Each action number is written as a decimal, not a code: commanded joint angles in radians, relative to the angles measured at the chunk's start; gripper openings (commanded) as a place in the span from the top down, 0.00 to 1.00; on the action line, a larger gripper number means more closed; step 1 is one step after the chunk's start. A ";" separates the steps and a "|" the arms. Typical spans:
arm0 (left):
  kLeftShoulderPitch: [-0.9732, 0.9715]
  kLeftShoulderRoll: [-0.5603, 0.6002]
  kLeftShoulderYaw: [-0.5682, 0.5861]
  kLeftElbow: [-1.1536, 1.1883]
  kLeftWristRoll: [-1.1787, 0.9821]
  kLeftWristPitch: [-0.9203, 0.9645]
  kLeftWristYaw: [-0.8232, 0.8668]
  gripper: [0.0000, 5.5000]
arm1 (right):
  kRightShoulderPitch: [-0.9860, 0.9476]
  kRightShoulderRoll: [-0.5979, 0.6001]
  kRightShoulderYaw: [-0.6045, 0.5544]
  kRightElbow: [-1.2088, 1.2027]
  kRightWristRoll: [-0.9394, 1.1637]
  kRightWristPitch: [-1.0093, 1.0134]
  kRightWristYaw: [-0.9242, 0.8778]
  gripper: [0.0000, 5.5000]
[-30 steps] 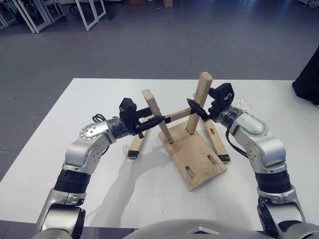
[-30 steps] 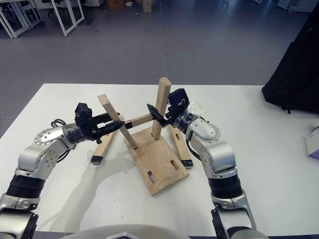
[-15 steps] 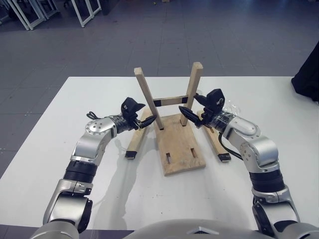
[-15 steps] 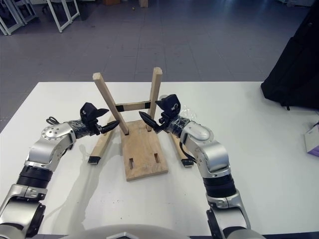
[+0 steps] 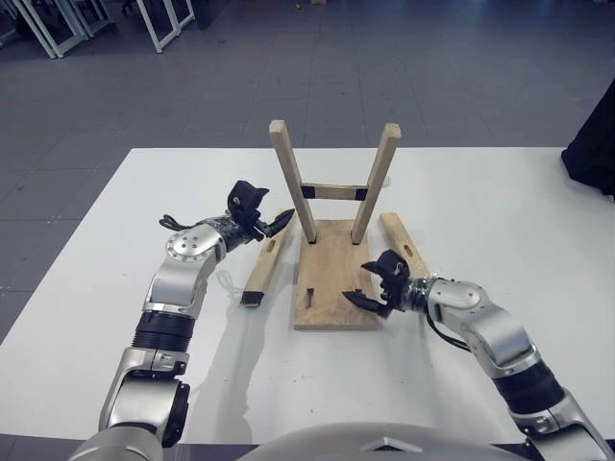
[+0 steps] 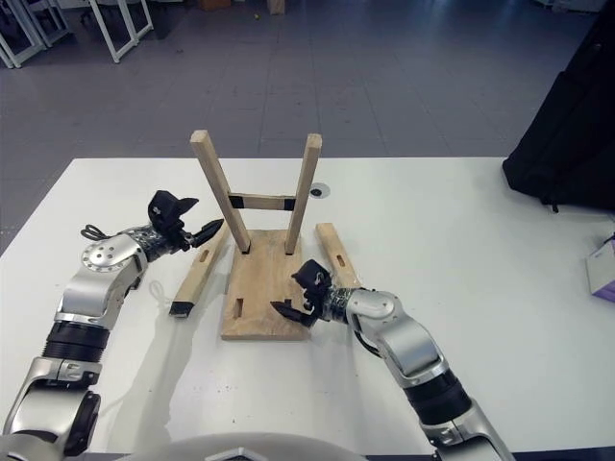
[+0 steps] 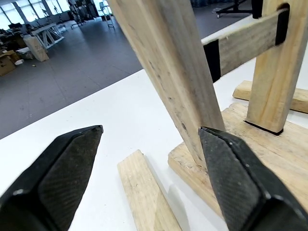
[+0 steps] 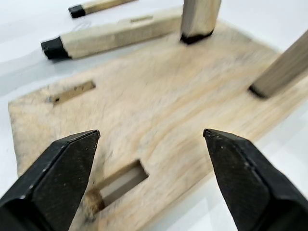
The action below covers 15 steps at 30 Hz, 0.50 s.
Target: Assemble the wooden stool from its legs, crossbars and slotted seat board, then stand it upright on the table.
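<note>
Nearest: R pincer point(image 5: 363, 283) over the near-right corner of the seat board point(image 5: 327, 279). It's spread wide w/ nothing btwn the fingers. In the R wrist view the fingers straddle the board's near end, w/ one empty slot point(image 8: 120, 185) just inside one finger. Can't tell if the tips touch the wood.

Seat board lies flat on the white tabletop point(image 5: 480, 211), about centre, long axis running near to far. Two empty slots at the near end, and the far end carries the legs.

Either side of the board is a loose leg flat on the tabletop. L loose leg point(image 5: 264, 267) runs alongside the board's L edge, just beside it, black-capped end nearest. R loose leg point(image 5: 399, 240) lies by the far-right part of the board, angled a bit outward.

L pincer point(image 5: 269, 216) is further back, above the far end of the L loose leg. It's also wide open and grips nothing. L wrist view puts the L standing leg point(image 5: 293, 182) btwn its fingers, close to one; contact unclear.

Far end: L standing leg and R standing leg point(image 5: 375, 182) sit in the board's far slots, both tilted so the tops splay apart. Crossbar point(image 5: 334, 192) joins them roughly mid-height, its ends dark where they meet the legs.

Beyond the tabletop: grey floor, and a black bag point(image 6: 567, 125) at the R edge.
</note>
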 commanded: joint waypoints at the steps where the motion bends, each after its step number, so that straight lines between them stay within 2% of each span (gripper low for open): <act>1: 0.038 -0.014 0.070 -0.110 -0.049 0.028 0.032 0.33 | -0.146 0.043 -0.129 -0.139 0.099 -0.025 0.010 0.28; 4: 0.057 -0.033 0.142 -0.268 -0.187 0.091 0.014 0.33 | -0.187 0.025 -0.147 -0.188 0.092 -0.049 0.016 0.28; 7: 0.068 -0.057 0.244 -0.493 -0.430 0.162 0.011 0.33 | -0.214 0.050 -0.174 -0.219 0.091 -0.082 -0.021 0.28; 9: 0.027 -0.080 0.251 -0.594 -0.554 0.218 0.050 0.33 | -0.197 0.032 -0.171 -0.233 0.112 -0.103 0.017 0.28; 12: -0.088 -0.173 0.174 -0.564 -0.625 0.324 0.167 0.33 | -0.126 -0.059 -0.107 -0.204 0.081 -0.160 0.132 0.28; 15: -0.191 -0.326 0.134 -0.366 -0.618 0.384 0.321 0.33 | -0.059 -0.103 -0.016 -0.097 -0.002 -0.203 0.170 0.28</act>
